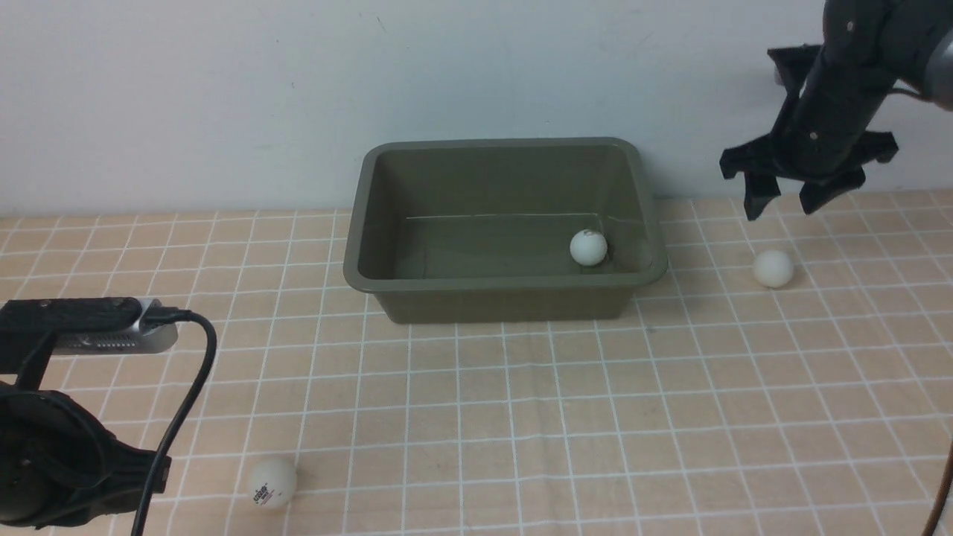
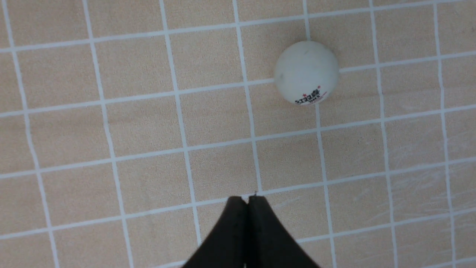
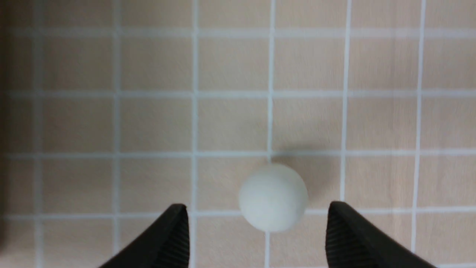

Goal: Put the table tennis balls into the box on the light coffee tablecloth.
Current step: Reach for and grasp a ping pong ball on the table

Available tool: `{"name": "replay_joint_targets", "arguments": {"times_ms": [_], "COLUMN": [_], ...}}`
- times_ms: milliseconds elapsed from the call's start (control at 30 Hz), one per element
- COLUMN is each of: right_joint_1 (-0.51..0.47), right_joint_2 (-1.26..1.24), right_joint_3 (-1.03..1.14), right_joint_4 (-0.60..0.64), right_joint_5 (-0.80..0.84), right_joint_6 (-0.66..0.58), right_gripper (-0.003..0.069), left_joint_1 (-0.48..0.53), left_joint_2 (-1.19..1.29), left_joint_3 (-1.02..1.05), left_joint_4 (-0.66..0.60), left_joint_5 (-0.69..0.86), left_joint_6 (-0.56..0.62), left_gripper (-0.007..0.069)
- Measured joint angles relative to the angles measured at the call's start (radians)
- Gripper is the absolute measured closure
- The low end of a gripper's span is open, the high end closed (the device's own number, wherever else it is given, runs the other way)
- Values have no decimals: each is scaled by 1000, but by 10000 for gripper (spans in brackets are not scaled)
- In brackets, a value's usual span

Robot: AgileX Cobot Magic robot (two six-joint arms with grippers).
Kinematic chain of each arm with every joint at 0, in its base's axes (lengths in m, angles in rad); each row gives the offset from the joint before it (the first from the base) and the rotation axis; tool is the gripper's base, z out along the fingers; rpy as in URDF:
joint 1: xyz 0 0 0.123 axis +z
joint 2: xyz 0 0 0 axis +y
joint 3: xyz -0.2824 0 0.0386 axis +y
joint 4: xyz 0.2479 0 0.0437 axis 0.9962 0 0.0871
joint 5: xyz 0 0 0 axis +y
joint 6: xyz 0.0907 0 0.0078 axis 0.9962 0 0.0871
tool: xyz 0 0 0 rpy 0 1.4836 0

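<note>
Jaws of right gripper (image 1: 782, 207) spread wide, poised above one of the table tennis balls (image 1: 772, 269) lying on the light coffee tablecloth (image 1: 521, 417), just right of the box (image 1: 506, 286). Pick-up step apparently in hand; next, likely a straight descent to straddle it, then a gentle close. Jaws of left gripper (image 2: 245, 199) pinched together, empty, near second ball (image 1: 272, 483). Inside box, toward its right end, third ball (image 1: 589, 247); box open side up, long axis left to right.

The box (image 1: 506, 301) is finished olive green; table tennis balls (image 1: 773, 269) are coloured white; tablecloth (image 1: 595, 417) is gridded white on tan.
</note>
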Motion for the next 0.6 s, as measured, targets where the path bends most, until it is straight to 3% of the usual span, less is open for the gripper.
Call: {"name": "replay_joint_targets", "arguments": {"times_ms": [600], "right_joint_1": [-6], "right_joint_2": [95], "right_joint_3": [23], "right_joint_4": [5], "right_joint_5": [-12], "right_joint_6": [-13], "right_gripper": [208], "left_joint_1": [0], "left_joint_2": [0], "left_joint_3": [0], "left_joint_4": [-4], "left_joint_5": [1], "left_joint_6": [0], "left_gripper": [693]}}
